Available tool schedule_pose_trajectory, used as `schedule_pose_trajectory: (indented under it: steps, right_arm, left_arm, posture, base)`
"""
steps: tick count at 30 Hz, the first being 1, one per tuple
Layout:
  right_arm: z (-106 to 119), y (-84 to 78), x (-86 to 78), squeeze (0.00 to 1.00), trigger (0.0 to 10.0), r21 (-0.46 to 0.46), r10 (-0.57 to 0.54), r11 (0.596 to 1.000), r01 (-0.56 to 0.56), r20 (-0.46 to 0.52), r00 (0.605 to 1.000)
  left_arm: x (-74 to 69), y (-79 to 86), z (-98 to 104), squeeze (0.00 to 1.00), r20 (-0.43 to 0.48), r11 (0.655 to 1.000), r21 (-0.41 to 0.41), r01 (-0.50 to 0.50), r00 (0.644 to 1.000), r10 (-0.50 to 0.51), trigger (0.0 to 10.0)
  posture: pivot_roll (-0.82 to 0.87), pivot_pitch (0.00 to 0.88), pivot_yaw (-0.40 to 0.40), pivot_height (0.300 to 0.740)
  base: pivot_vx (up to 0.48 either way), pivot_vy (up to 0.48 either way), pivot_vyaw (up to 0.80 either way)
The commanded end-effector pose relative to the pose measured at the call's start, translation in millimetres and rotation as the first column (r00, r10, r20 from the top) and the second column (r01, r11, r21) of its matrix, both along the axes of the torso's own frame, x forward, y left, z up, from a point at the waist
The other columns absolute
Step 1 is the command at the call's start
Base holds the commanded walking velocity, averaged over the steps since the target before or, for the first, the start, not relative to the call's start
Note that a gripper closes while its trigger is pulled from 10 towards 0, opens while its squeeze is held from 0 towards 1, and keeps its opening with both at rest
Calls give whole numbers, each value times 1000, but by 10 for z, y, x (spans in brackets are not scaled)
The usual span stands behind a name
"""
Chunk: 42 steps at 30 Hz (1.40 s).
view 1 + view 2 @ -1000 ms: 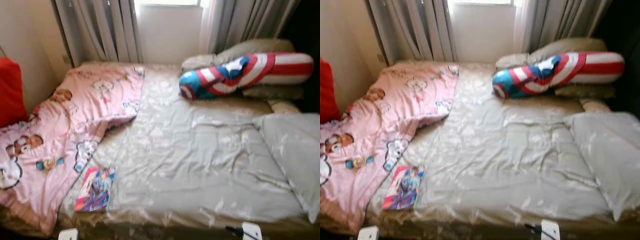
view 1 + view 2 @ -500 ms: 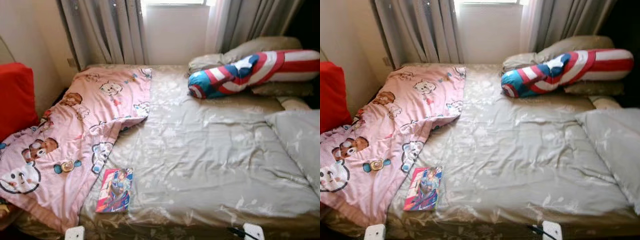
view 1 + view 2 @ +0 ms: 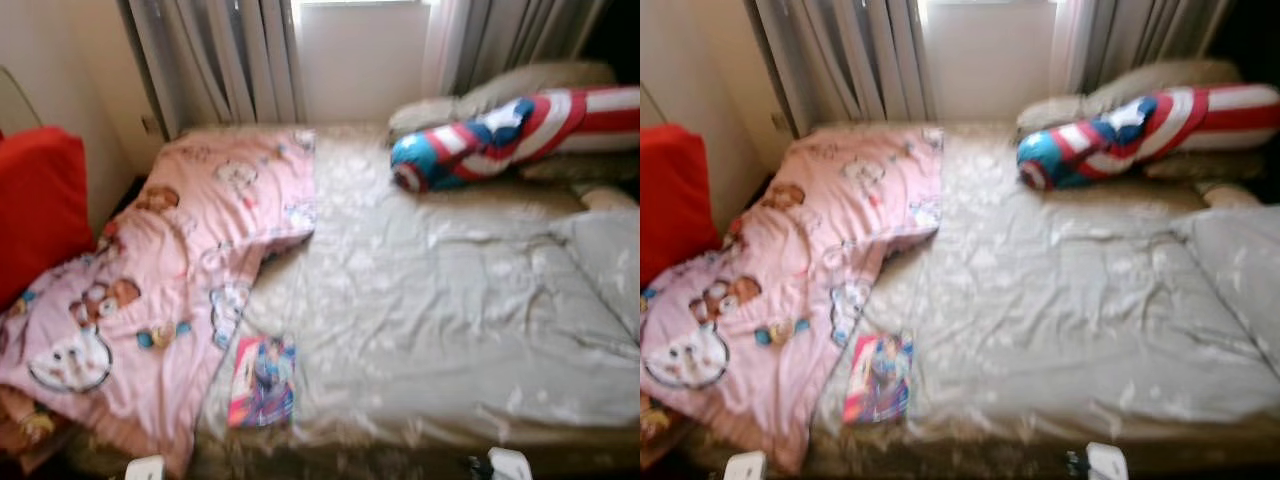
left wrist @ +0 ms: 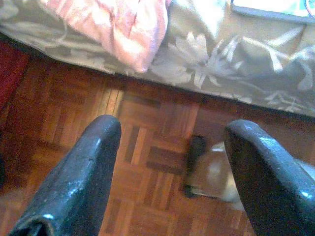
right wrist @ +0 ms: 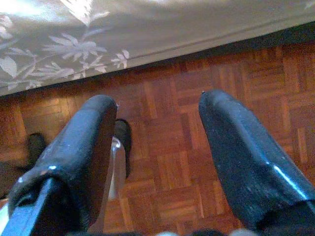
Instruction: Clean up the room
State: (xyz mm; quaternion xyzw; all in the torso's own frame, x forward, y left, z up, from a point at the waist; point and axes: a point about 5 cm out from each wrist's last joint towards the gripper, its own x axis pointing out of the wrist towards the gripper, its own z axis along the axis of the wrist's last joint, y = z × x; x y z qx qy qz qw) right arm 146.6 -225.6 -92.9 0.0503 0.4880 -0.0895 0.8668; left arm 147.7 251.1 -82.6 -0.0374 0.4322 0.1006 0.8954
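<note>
- Pink cartoon-print blanket [image 3: 170, 280] is the obvious mess: bunched and skewed over the window-side-left half of the bed [image 3: 450, 330], one corner folded back, its near end sagging off the bed's front edge toward the floor. Looks dumped rather than spread, so my read is it needs straightening or folding.
- Book [image 3: 264, 381] with a bright pink and blue cover lies flat on the bed, just beside the blanket's edge and close to the bed's front edge. Loose item, probably the easiest first pick.
- Bed sheet is grey-beige with a pale leaf print, and wrinkled across the middle.
- Bolster [image 3: 500, 135] in red, white and blue stripes with a star lies at the head of the bed, resting against beige pillows [image 3: 500, 90]. Reads as already in its place.
- Grey pillow [image 3: 610, 265] sits at the bed's right edge; a red cushion [image 3: 40, 210] stands off the bed's left side, next to the blanket.
- Left gripper [image 4: 172, 162] hangs low in front of the bed over the wooden parquet floor [image 4: 147, 142], fingers spread wide, nothing held.
- Right gripper [image 5: 157, 147] likewise: over the floor just in front of the bed, fingers wide apart, empty.
- Judgement: approach phase, nothing grasped yet.
</note>
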Motion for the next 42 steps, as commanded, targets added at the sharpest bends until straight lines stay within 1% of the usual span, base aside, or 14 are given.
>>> schedule_pose_trajectory:
  steps: [1, 7, 14, 25, 26, 32, 35, 36, 37, 39, 40, 41, 42]
  right_arm:
    - [-4, 94, 41, 0, 10000, 24, -2, 1000, 1, 14, 1000]
    - [-8, 109, 36, 0, 10000, 23, 5, 1000, -5, 13, 1000]
    - [2, 73, 43, 0, 10000, 15, 17, 1000, -17, 12, 1000]
    - [-7, 214, 92, 0, 10000, 27, 28, 999, -28, 16, 999]
    - [-10, 217, 86, 0, 10000, 32, 11, 999, -12, 17, 1000]
    - [-27, 225, 42, 0, 10000, 33, 14, 999, -15, 12, 1000]
    - [-30, 185, 10, 0, 10000, 31, 11, 999, -11, 11, 1000]
    - [-26, 143, 0, 0, 10000, 28, 7, 1000, -7, 12, 1000]
    - [-11, 53, -9, 0, 10000, 21, -1, 1000, 0, 15, 1000]
    - [5, -4, -3, 0, 10000, 15, -6, 1000, 6, 21, 1000]
    - [27, -53, 24, 0, 10000, 11, -23, 1000, 23, 37, 999]
    - [41, -66, 50, 0, 10000, 7, -29, 1000, 29, 47, 998]
    - [41, -66, 50, 0, 10000, 7, -29, 1000, 29, 47, 998]
  left_arm:
    - [-66, 19, -23, 0, -28, 1000, 7, -1, 1000, 2, 10000]
    - [-57, -14, -32, 0, -33, 1000, 5, 1, 999, -1, 10000]
    - [-45, -18, -30, 0, -33, 1000, 4, -1, 999, 1, 10000]
    - [-47, -2, -26, 0, -33, 1000, 6, -6, 999, 7, 10000]
    - [-48, 0, -26, 0, -34, 1000, 6, -7, 999, 7, 10000]
    - [-43, -1, -25, 0, -33, 1000, 6, -7, 999, 7, 10000]
    - [-35, -5, -23, 0, -31, 1000, 6, -8, 999, 8, 10000]
    - [-30, -7, -21, 0, -30, 1000, 8, -6, 1000, 6, 10000]
    - [-14, -11, -16, 0, -23, 1000, 11, 0, 1000, 0, 10000]
    - [9, -19, -7, 0, -13, 1000, 12, 5, 1000, -5, 10000]
    - [63, -27, 16, 0, 13, 1000, 9, 5, 1000, -5, 10000]
    - [105, -32, 34, 0, 32, 1000, 6, 2, 999, -3, 10000]
    - [105, -32, 34, 0, 32, 1000, 6, 2, 999, -3, 10000]
  posture:
    - [39, 0, -14, 740]
    - [38, 0, -13, 740]
    - [38, 0, -14, 740]
    - [40, 0, -15, 740]
    - [40, 0, -15, 740]
    - [38, 0, -15, 740]
    - [35, 0, -14, 740]
    - [35, 0, -14, 740]
    - [36, 0, -15, 740]
    - [35, 0, -16, 740]
    - [35, 0, -19, 740]
    - [38, 0, -21, 740]
    - [38, 0, -21, 740]
  base:
    - [0, 330, 0]
    - [0, 330, 0]
    - [0, 330, 124]
    - [0, 330, 605]
    - [0, 334, 0]
    - [0, 329, 0]
    - [0, 273, 0]
    - [0, 0, 0]
    - [0, 0, 0]
    - [0, 0, 0]
    - [0, 0, 0]
    - [0, 0, 0]
    - [0, 0, 0]
